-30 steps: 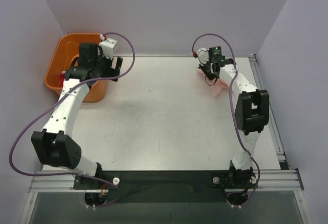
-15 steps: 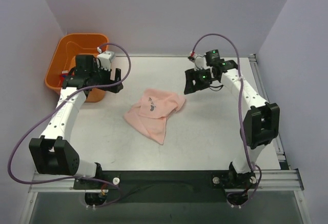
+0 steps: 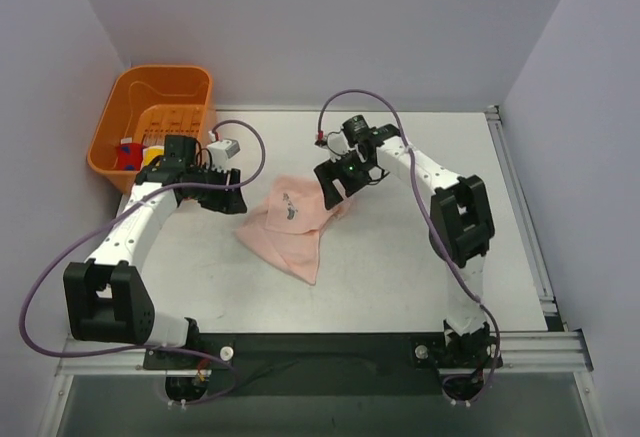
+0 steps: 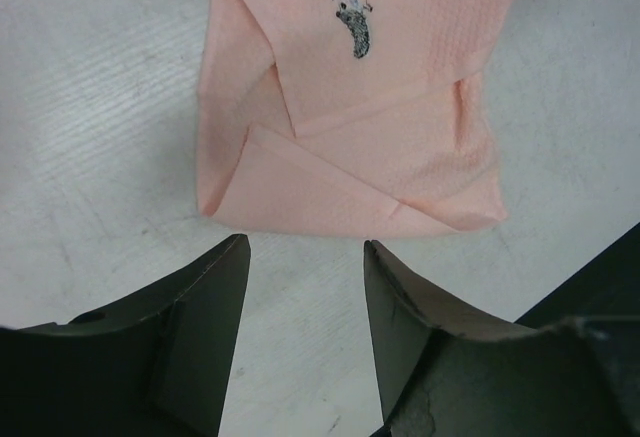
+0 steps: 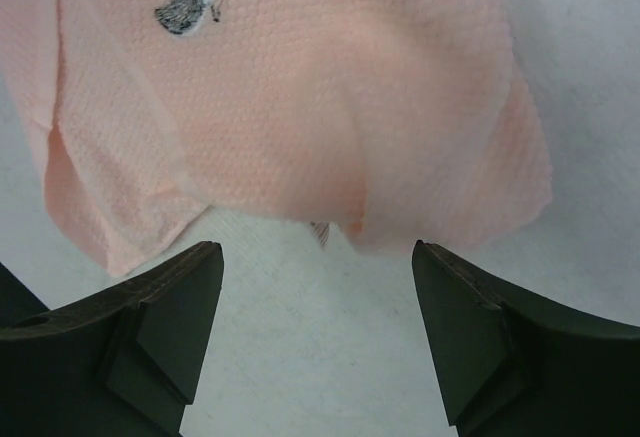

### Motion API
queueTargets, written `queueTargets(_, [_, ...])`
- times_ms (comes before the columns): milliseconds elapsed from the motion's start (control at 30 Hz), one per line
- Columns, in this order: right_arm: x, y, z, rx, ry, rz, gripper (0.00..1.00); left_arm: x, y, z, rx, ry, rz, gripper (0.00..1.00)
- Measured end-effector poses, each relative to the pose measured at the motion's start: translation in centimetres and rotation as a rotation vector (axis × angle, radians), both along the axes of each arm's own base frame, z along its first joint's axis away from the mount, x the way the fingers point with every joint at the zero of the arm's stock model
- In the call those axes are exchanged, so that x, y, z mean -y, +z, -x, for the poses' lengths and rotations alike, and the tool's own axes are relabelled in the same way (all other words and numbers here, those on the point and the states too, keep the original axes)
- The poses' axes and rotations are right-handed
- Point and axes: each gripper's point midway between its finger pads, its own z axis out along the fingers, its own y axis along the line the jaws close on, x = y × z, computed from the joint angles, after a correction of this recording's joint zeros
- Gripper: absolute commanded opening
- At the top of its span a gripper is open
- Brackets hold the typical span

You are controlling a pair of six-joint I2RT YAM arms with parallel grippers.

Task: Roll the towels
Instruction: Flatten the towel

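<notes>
One towel (image 3: 288,225) on show here, pale pink, soft cloth with a fine dimpled waffle weave and a small grey printed mark near its 12 o'clock end. It's a rumpled heap rather than flat, with a couple of triangular flaps folded over each other, lying on the matte grey table (image 3: 400,277) a bit toward 9 o'clock from the middle.

There are two arms. The left gripper (image 4: 305,292) sits at the towel's 9 o'clock edge, its dark plastic fingers (image 4: 195,317) partly spread with nothing between them. The cloth edge is just past the tips at 12 o'clock in the wrist view.

The right gripper (image 5: 315,292) is at the towel's 2 o'clock corner, spread wider, also holding nothing.

One orange plastic basket (image 3: 160,74) with a slotted bottom sits at the table's 10 o'clock corner.
</notes>
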Motion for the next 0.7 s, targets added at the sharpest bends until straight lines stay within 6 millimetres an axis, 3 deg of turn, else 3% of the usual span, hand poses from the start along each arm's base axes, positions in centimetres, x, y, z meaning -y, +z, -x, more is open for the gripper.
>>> queueTargets(67, [-0.5,-1.9,-0.4,-0.031,-0.005,0.021,0.75,0.0,-0.7,0.7,-0.03,-0.001,-0.003,0.59])
queueTargets(133, [-0.2,-3.8,-0.8,-0.064,-0.029,0.05,0.62,-0.1,-1.3,1.4,-0.062,0.0,-0.008,0.59])
queueTargets(167, [0.2,-4.8,-0.8,-0.084,-0.045,0.07,0.51,-0.2,-1.4,1.6,-0.072,0.0,-0.01,0.59])
queueTargets(200, [0.6,-5.4,-0.9,-0.099,-0.062,0.082,0.29,-0.2,-1.5,1.8,-0.078,0.001,-0.01,0.58])
queueTargets(267, [1.1,-5.8,-0.9,-0.126,-0.097,0.086,0.07,-0.2,-1.6,1.9,-0.082,0.0,-0.012,0.53])
queueTargets(300, [1.5,-5.9,-0.8,-0.143,-0.118,0.082,0.0,-0.2,-1.6,1.9,-0.083,-0.002,-0.013,0.52])
queueTargets(433, [4.1,-5.8,1.3,-0.254,-0.224,0.022,0.0,-0.2,-1.8,2.0,-0.088,-0.006,-0.02,0.51])
queueTargets(467, [5.2,-5.4,3.1,-0.317,-0.259,-0.008,0.06,-0.2,-2.0,2.0,-0.092,-0.008,-0.022,0.51])
queueTargets(567, [7.4,-3.9,8.0,-0.454,-0.325,-0.075,0.46,0.3,-2.7,2.0,-0.112,-0.023,-0.025,0.52])
queueTargets(633, [7.7,-2.4,10.4,-0.488,-0.321,-0.09,0.46,0.9,-3.4,2.1,-0.132,-0.038,-0.026,0.53])
queueTargets(700, [7.3,-1.1,11.1,-0.456,-0.294,-0.1,0.43,1.5,-4.0,2.1,-0.147,-0.053,-0.032,0.53])
